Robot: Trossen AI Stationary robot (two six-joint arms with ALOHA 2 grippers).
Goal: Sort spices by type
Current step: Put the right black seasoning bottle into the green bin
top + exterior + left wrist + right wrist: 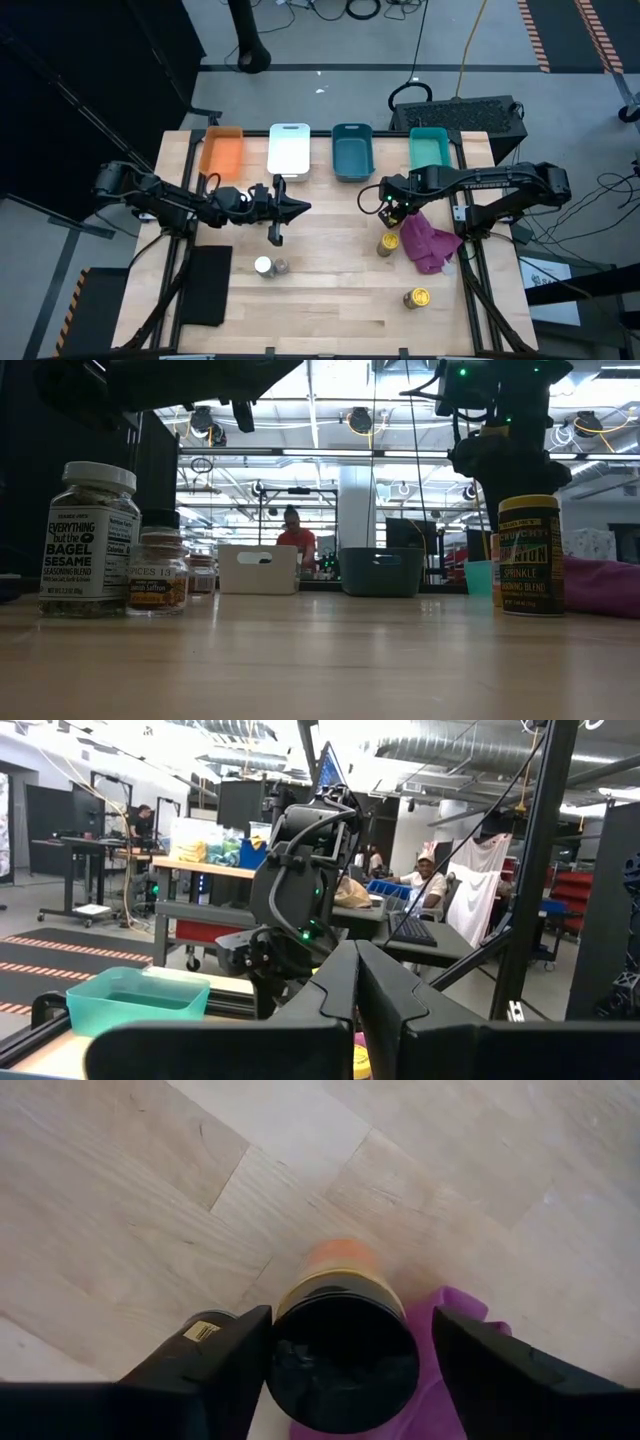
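A dark-lidded spice jar [343,1360] with an orange body stands on the table beside the magenta cloth [430,245]. My right gripper [350,1370] points down over it, open, one finger on either side of the lid. A yellow-lidded jar [388,243] stands just nearer, and another [416,298] stands by the near edge. A white-lidded jar [263,266] and a brown-lidded jar [281,266] stand together left of centre. My left gripper [295,208] hovers shut above the table's middle, holding nothing. My right gripper comes at the dark lid [300,1350] from above, with the jar upright on the table. One finger [225,1365] lies right at the lid's side, and the other [500,1375] shows a slim gap. Whether either finger touches the lid, I cannot tell.
Four bins line the far edge: orange [222,152], white [290,150], blue [352,150] and teal [431,148]. A black mat [205,285] lies at the near left. Bare wood lies between the two jar groups.
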